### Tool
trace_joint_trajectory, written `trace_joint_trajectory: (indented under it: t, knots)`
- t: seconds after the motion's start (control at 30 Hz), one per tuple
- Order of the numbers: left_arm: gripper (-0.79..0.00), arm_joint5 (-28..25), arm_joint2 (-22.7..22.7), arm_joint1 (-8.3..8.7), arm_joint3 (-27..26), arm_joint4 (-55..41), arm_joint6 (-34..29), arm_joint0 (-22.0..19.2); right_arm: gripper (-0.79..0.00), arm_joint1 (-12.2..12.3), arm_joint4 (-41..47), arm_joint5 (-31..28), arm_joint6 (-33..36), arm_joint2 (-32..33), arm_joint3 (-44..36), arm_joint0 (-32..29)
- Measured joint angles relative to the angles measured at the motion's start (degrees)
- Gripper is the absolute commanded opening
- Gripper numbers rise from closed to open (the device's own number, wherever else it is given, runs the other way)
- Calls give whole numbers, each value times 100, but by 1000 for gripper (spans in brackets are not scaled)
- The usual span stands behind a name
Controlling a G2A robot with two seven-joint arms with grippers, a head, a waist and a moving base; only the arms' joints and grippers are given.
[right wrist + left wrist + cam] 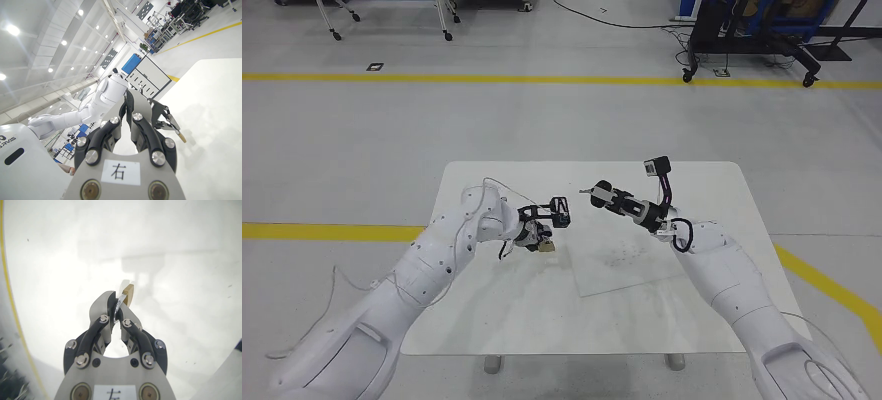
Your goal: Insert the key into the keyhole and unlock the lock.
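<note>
In the top view, your left end effector (543, 237) holds the padlock (545, 244) above the worktop (662, 300). It is well apart from the right end effector (595, 192), which is closed on what seems to be the key (584, 189).

The left wrist view adds that only the shackle (118, 305) is clamped, so the body may swing when the key pushes on it.

In the right wrist view the keyhole is hidden, so you may miss it.

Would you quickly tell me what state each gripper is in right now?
Left gripper: shut on the shackle of the lock.
Right gripper: shut, apparently on the key.
</note>
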Motion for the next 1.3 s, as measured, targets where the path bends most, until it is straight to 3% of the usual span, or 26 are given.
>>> trace_joint_trajectory:
  t: [0.07,0.17,0.27,0.6,0.7,0.8,0.97,1.07,1.3]
  knots:
    - [-785,-437,-313,55,542,-821,782,29,-785,0,0,0,0,0,0,0]
    - [-785,-472,-261,73,888,-1757,1229,-12,-785,0,0,0,0,0,0,0]
    - [-785,-460,-128,74,1132,-2316,1156,-153,-785,0,0,0,0,0,0,0]
    - [-785,-442,-96,46,1184,-2528,1171,-6,-785,-5,34,13,-29,-5,-40,-27]
    - [-785,-457,-49,-20,1377,-3803,851,193,-785,-31,270,130,-259,-7,-181,-155]
    - [-785,-411,-71,-104,1742,-5869,246,213,-785,-73,500,130,-471,-12,-93,-191]
    - [-785,251,-67,-292,2128,-8512,-1196,-40,-785,-107,1233,8,-447,77,9,-287]
    - [-785,386,-77,-325,2203,-9075,-1459,-108,-785,-106,1238,4,-433,82,-1,-291]
    - [-785,361,-76,-321,2195,-8993,-1407,-101,-785,-106,1230,6,-436,80,0,-290]
